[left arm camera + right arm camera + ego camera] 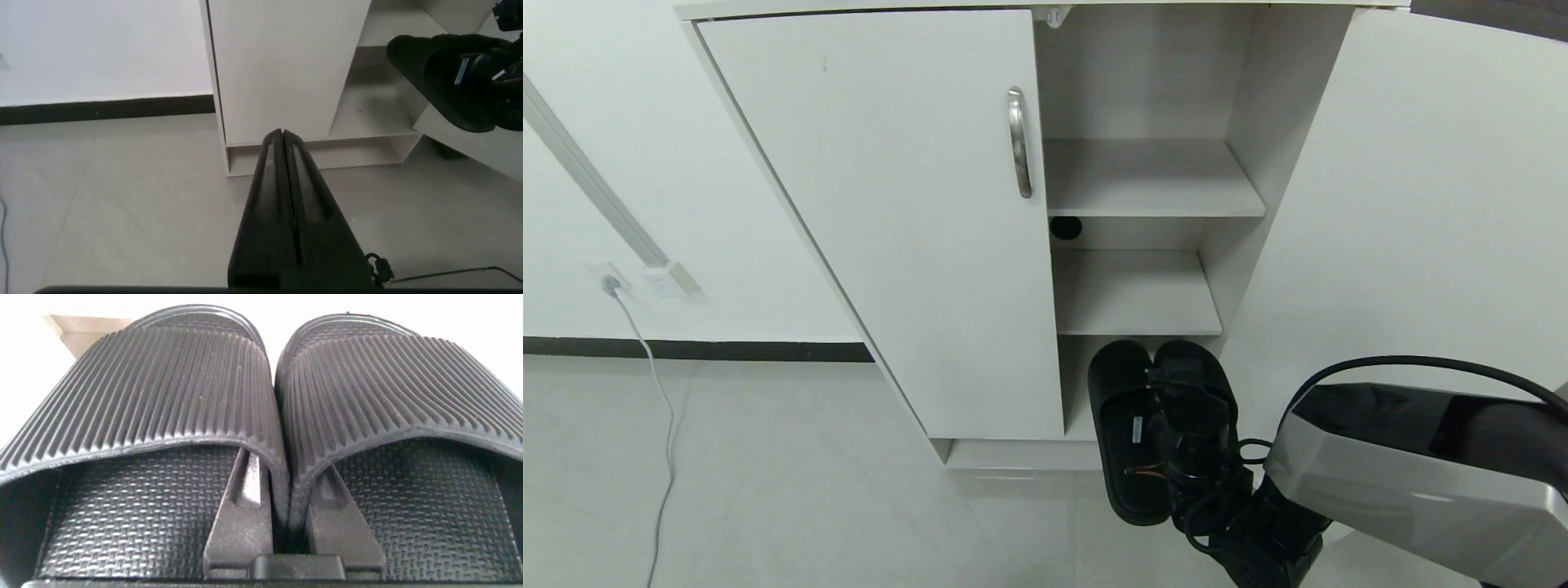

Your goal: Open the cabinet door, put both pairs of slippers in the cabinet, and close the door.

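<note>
The right gripper [282,508] pinches the black slippers [1127,408] before the bottom compartment [1075,392] of the open cabinet [1143,175]. Next it should push in and release. The left gripper [282,155] has its fingers closed and empty.

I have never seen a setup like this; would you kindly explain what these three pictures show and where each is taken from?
This is a two-armed robot on wheels. The wide picture comes from a camera on its head, facing a white cabinet whose right door stands open. The other two come from cameras on its wrists. The left one looks along the left gripper, shut and empty, above the floor. The right one looks closely at a pair of black slippers, pinched together by the right gripper before the lowest compartment.
</note>
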Tool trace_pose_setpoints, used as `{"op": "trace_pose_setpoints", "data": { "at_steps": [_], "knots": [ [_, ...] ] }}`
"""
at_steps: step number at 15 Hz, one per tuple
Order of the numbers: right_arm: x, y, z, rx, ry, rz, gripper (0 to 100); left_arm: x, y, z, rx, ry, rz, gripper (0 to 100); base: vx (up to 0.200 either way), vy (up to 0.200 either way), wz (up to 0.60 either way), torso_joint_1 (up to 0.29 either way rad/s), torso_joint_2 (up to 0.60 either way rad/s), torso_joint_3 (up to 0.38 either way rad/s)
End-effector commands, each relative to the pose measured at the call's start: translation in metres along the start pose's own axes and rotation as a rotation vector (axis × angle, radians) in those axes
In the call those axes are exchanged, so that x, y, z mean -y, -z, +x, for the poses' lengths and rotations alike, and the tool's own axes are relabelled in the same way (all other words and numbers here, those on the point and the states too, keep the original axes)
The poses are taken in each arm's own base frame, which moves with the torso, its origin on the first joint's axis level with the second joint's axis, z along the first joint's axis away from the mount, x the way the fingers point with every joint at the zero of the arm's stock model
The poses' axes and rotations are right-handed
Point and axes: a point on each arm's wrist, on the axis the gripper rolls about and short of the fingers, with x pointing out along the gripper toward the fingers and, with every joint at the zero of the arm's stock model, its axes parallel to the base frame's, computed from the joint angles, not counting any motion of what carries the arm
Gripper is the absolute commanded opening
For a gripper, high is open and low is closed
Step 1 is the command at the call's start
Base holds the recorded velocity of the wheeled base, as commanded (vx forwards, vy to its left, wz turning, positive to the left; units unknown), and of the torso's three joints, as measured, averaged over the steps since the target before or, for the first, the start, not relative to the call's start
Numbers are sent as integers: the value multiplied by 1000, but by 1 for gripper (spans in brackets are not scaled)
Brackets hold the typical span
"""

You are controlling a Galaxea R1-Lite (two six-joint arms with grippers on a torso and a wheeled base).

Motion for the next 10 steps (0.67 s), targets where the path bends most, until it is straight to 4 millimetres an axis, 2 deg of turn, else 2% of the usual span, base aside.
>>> {"op": "trace_pose_setpoints", "data": {
  "at_steps": [1, 4, 10],
  "knots": [
    [0, 0, 0, 1, 1, 0, 0, 0, 0, 0, -3, 0, 0, 0, 0, 0, 0, 0, 0, 0],
    [0, 0, 0, 1, 1, 0, 0, 0, 0, 0, -3, 0, 0, 0, 0, 0, 0, 0, 0, 0],
    [0, 0, 0, 3, 2, 1, 0, 0, 0, 0, -1, 0, -2, 0, 200, 0, 0, -1, 3, 1]
  ]
}}
